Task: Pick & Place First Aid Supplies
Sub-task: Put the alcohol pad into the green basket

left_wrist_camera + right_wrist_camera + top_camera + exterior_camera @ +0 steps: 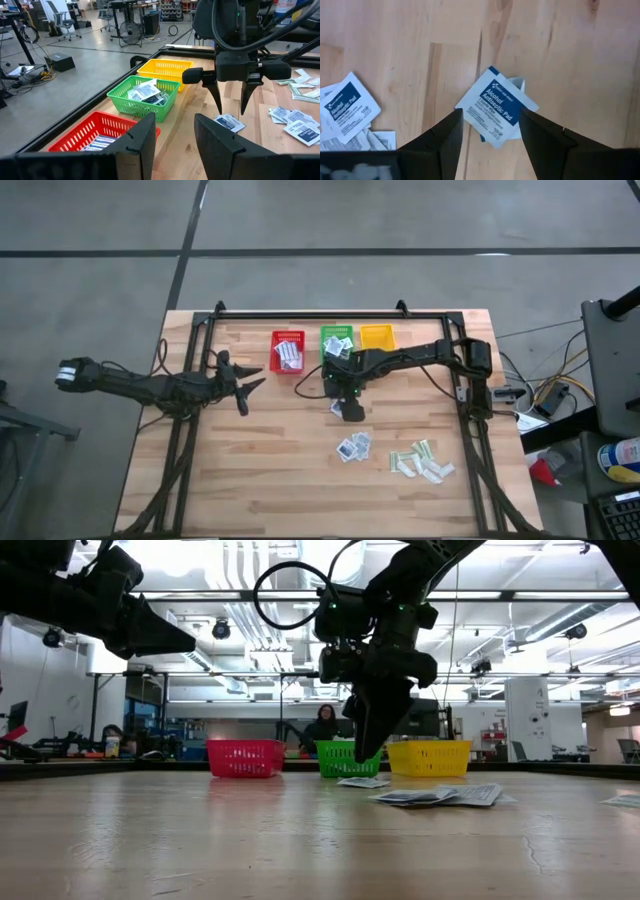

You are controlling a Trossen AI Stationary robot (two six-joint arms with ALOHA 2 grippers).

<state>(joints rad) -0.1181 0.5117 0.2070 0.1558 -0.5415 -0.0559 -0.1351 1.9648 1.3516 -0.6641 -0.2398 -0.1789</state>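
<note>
My right gripper [347, 408] [490, 114] points steeply down near the table's middle, open, a little above a small square white-blue alcohol pad packet [495, 107] [230, 122] that lies on top of another packet. Its fingers stand on either side of the packet without touching it. More square packets [353, 446] lie toward the near edge, and pale strips [422, 462] lie to their right. My left gripper [250, 385] [174, 125] waits open and nearly level above the table's left part.
Three baskets stand in a row at the far edge: red [288, 352] with oblong packets, green [336, 340] with square packets, yellow [377, 337]. A black frame [330, 314] borders the table. Bare wood lies at the near left.
</note>
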